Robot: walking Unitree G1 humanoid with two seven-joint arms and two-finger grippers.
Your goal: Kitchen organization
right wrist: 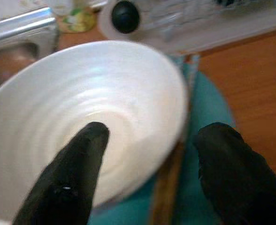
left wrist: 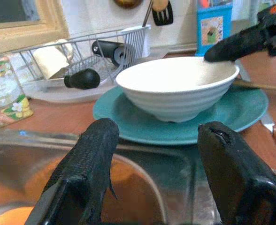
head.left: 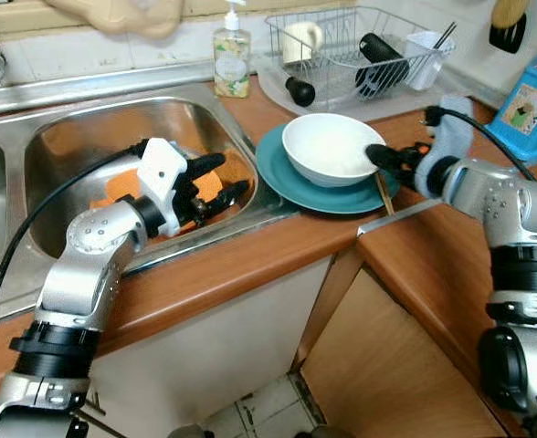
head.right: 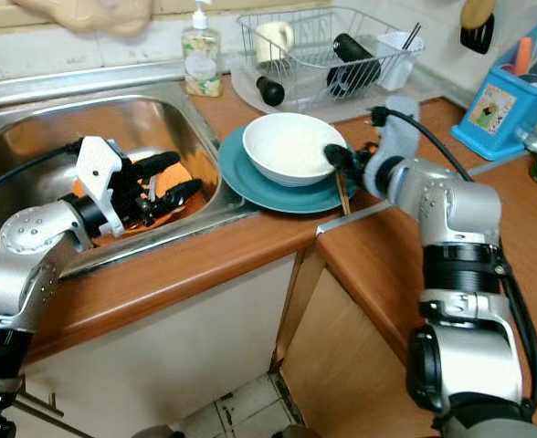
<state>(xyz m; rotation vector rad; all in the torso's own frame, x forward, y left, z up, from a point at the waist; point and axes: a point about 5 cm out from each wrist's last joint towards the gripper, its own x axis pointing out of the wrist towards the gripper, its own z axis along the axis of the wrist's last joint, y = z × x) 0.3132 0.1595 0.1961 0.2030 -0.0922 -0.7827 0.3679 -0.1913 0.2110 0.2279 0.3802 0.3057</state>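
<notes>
As our right gripper (right wrist: pixel 145 154) straddles the bowl's (head.left: pixel 328 148) rim, fingers wide, we're mid-grasp on the bowl sitting on the plate (head.left: pixel 291 187); next we must close. Left gripper (head.left: pixel 212 185) hovers wide-fingered over the sink (head.left: pixel 86 123).

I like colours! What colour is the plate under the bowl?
The plate is teal; the left eye view shows it best.

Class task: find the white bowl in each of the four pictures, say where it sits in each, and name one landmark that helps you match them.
Left eye view: white bowl upper centre, on the teal plate.
Right eye view: bowl upper centre, on the plate.
Left wrist view: bowl centre, beyond the left tool.
Right wrist view: bowl across the left and centre, its rim between the right tool's fingers.
Shared landmark: the teal plate.
</notes>
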